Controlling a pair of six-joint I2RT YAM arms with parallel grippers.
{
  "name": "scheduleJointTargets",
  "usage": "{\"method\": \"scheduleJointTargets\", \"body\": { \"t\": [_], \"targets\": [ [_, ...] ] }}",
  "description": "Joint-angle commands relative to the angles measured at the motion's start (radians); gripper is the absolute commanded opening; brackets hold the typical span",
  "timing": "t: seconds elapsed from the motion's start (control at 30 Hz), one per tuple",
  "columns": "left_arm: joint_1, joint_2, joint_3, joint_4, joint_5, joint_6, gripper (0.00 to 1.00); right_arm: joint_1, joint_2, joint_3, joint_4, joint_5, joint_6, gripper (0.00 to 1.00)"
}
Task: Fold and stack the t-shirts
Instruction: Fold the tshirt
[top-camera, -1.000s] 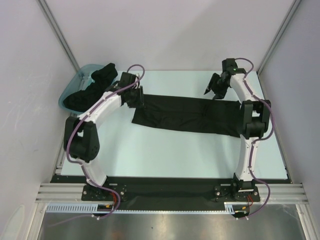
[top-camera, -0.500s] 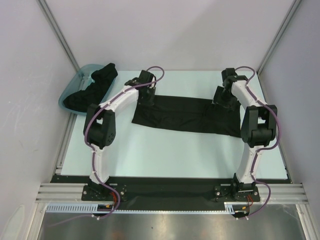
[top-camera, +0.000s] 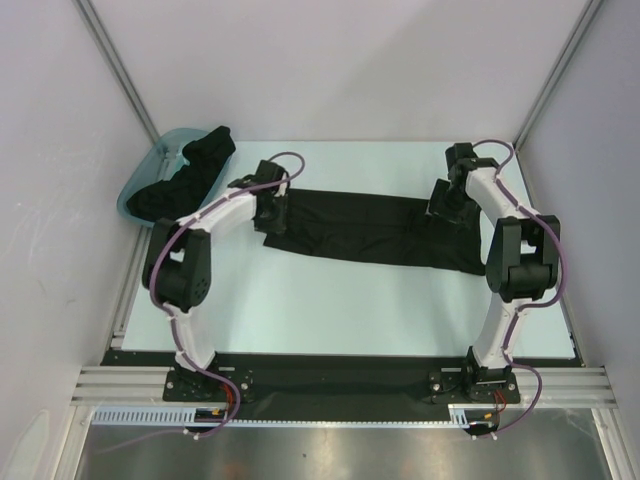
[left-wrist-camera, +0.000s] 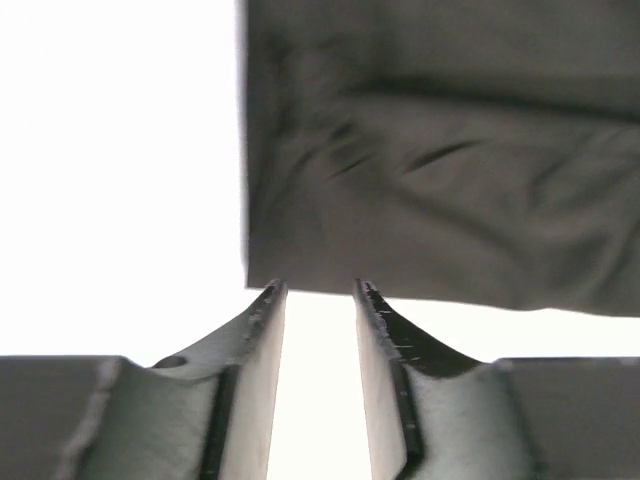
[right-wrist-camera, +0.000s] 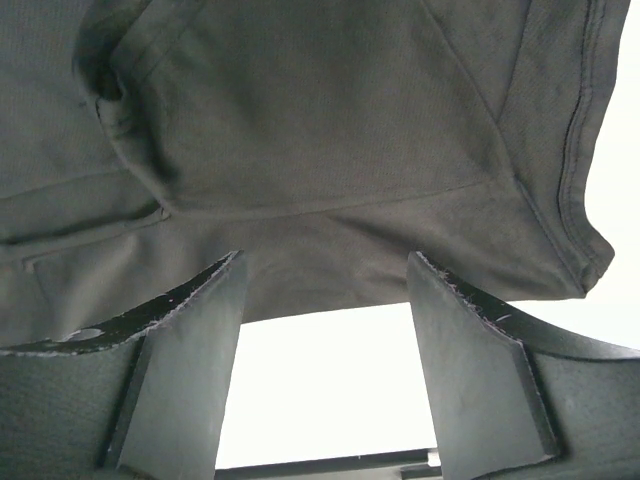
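A black t-shirt (top-camera: 370, 230) lies spread in a long band across the far half of the table. My left gripper (top-camera: 272, 212) hovers over its left end; in the left wrist view the open jaws (left-wrist-camera: 312, 290) sit just off the cloth's near corner (left-wrist-camera: 440, 180), nothing between them. My right gripper (top-camera: 446, 205) is over the shirt's right end; in the right wrist view it (right-wrist-camera: 325, 262) is wide open above the hem and sleeve (right-wrist-camera: 300, 150), empty. More black t-shirts (top-camera: 185, 175) are heaped in the tub.
A teal plastic tub (top-camera: 148, 170) stands at the far left corner, half off the table. White enclosure walls stand close on the left, back and right. A black strip runs along the table's near edge (top-camera: 340, 370).
My left gripper swung right to the shirt's far edge, then came back left and nearer over its left end. My right gripper moved nearer, down over the shirt's right end.
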Motion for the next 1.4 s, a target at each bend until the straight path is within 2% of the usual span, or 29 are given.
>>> {"method": "scheduleJointTargets", "body": {
  "t": [0.0, 0.13, 0.3, 0.4, 0.63, 0.93, 1.1, 1.37],
  "targets": [
    [0.053, -0.126, -0.100, 0.062, 0.027, -0.039, 0.37, 0.012, -0.060, -0.029, 0.019, -0.025, -0.017, 0.70],
    [0.113, -0.156, -0.194, 0.116, 0.085, -0.039, 0.38, 0.016, -0.070, -0.071, 0.035, -0.047, -0.017, 0.70],
    [0.135, -0.129, -0.208, 0.203, 0.237, -0.016, 0.43, 0.022, -0.074, -0.101, 0.041, -0.056, -0.029, 0.70],
    [0.139, -0.103, -0.203, 0.228, 0.272, -0.021, 0.43, 0.022, -0.078, -0.102, 0.043, -0.054, -0.038, 0.70],
    [0.141, -0.044, -0.168, 0.219, 0.262, -0.027, 0.43, 0.022, -0.078, -0.102, 0.043, -0.060, -0.049, 0.70],
    [0.139, -0.080, -0.185, 0.223, 0.157, -0.034, 0.46, 0.021, -0.054, -0.085, 0.046, -0.070, -0.052, 0.70],
    [0.139, -0.071, -0.194, 0.227, 0.160, -0.033, 0.46, 0.021, -0.049, -0.081, 0.046, -0.070, -0.052, 0.70],
    [0.139, -0.063, -0.192, 0.228, 0.196, -0.031, 0.39, 0.021, -0.041, -0.082, 0.046, -0.097, -0.051, 0.70]
  ]
}}
